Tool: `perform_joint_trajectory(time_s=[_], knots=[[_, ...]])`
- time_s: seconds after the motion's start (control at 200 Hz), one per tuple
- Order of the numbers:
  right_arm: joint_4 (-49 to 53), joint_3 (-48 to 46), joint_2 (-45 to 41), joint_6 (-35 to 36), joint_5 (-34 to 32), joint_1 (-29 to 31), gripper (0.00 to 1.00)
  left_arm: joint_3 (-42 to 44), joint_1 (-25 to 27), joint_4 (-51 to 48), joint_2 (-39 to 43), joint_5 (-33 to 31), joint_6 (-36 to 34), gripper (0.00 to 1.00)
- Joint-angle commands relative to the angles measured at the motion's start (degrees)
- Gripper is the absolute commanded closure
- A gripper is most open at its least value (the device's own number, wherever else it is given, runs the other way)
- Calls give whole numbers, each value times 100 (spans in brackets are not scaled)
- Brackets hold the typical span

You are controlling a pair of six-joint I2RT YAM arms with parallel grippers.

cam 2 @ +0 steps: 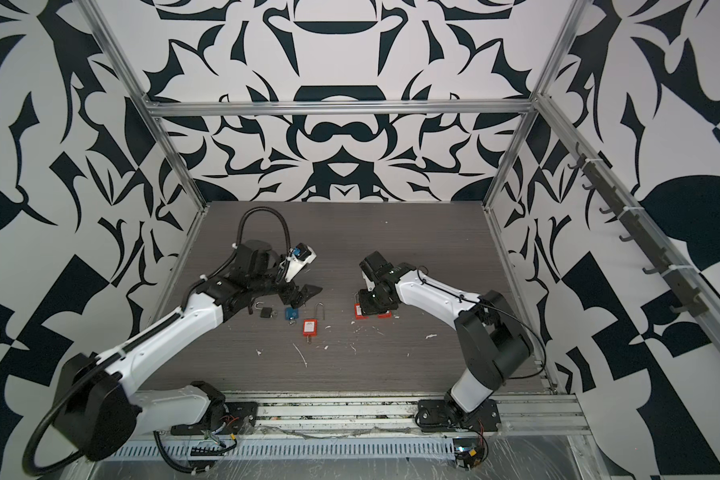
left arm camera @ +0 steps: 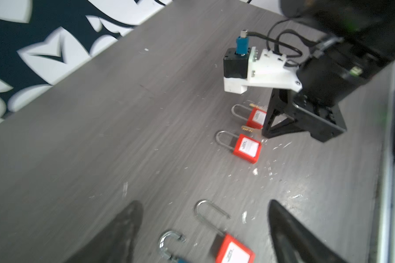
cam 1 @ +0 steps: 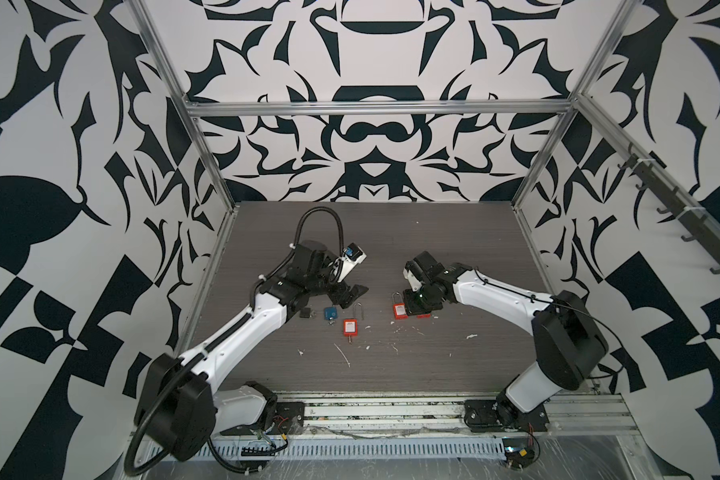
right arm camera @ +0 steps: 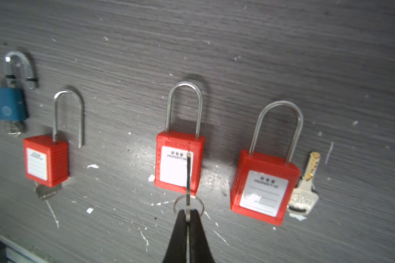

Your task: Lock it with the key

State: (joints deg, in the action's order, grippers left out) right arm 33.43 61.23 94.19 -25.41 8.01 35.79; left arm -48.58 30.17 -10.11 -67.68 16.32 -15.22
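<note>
My right gripper (right arm camera: 188,213) is shut on a key (right arm camera: 188,182), seen edge-on with its ring at the fingertips. The blade points over a red padlock (right arm camera: 179,159) whose shackle is closed and which lies flat on the table. In a top view this gripper (cam 1: 416,305) hangs just right of that padlock (cam 1: 398,309). My left gripper (left arm camera: 205,205) is open and empty, above a red padlock (left arm camera: 233,250) with its shackle open. That padlock (cam 1: 351,326) has a key in its underside.
Another closed red padlock (right arm camera: 263,182) lies further along with a loose key (right arm camera: 304,189) beside it. A blue padlock (cam 1: 330,312) with an open shackle and a small black padlock (cam 1: 306,312) lie under the left arm. White flecks dot the grey table (cam 1: 391,365).
</note>
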Motion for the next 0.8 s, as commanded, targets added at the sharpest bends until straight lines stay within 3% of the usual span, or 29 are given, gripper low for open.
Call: perform_joint_trajectory(time_s=[0.0, 0.26, 0.49, 0.795], knots=[[340, 357, 198, 43, -215, 33, 100, 285, -85, 703, 528, -462, 658, 2], [459, 592, 513, 1, -273, 26, 100, 191, -146, 13, 751, -572, 898, 0], [662, 575, 190, 63, -455, -70, 100, 186, -150, -27, 704, -608, 1018, 0], [726, 719, 696, 186, -201, -140, 100, 146, -146, -208, 730, -595, 1170, 0]])
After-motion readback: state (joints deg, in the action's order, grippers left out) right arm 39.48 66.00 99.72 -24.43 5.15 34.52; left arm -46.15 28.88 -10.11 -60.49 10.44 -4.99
